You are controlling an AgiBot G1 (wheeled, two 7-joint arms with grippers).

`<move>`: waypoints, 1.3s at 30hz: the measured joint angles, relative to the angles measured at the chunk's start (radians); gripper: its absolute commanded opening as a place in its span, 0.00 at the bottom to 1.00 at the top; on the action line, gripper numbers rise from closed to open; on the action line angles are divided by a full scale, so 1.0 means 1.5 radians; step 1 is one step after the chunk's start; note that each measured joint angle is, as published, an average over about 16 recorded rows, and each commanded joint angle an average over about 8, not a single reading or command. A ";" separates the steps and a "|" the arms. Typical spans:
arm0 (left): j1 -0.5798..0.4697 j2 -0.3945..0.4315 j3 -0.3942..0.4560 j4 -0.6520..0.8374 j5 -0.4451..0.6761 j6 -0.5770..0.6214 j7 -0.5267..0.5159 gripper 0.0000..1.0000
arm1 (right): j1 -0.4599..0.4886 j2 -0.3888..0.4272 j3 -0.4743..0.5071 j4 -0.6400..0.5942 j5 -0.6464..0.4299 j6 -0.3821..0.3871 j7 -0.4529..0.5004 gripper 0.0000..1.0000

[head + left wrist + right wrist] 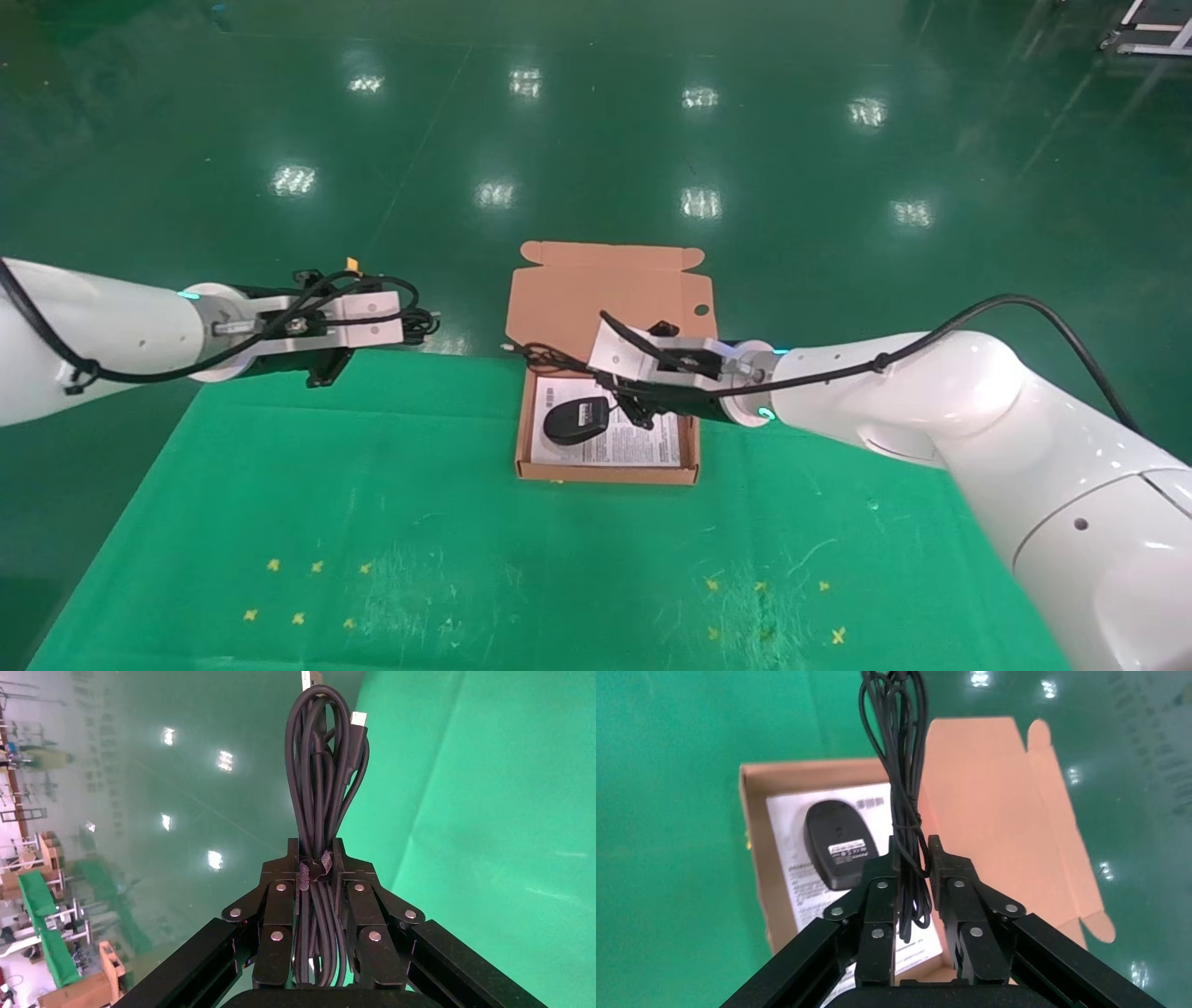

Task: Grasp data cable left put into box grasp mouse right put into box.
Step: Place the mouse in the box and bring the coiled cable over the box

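Observation:
The open box [605, 473] sits at the table's far middle, its lid [605, 289] laid flat beyond it. The mouse [575, 419] rests on the white leaflet [643, 447] inside the box. In the right wrist view the mouse [838, 843] shows its labelled underside. My right gripper [610, 382] hovers over the box. It is shut on the mouse's thin cord bundle [905, 797], which sticks out past the fingertips [935, 846]. My left gripper [410, 321] is over the table's far left edge, shut on the looped data cable [320, 776], held in the air.
The table is covered with a green cloth [419, 522], and its far edge runs just behind the box. Small yellow cross marks [298, 617] lie near the front left and front right. A glossy green floor [596, 140] lies beyond.

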 measured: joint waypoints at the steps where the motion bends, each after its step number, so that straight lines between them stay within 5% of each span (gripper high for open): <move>1: 0.001 0.002 0.000 0.000 0.000 -0.002 0.001 0.00 | -0.001 0.002 0.000 0.003 0.001 0.001 0.001 1.00; 12: 0.017 0.047 0.009 0.025 -0.016 -0.055 0.032 0.00 | -0.011 0.047 0.001 0.052 0.008 0.007 0.008 1.00; 22: 0.041 0.136 0.030 0.092 -0.054 -0.158 0.110 0.00 | -0.010 0.172 0.013 0.184 0.003 -0.001 0.038 1.00; 39: 0.052 0.223 0.135 0.216 -0.178 -0.311 0.233 0.05 | -0.042 0.395 0.008 0.507 -0.093 0.025 0.259 1.00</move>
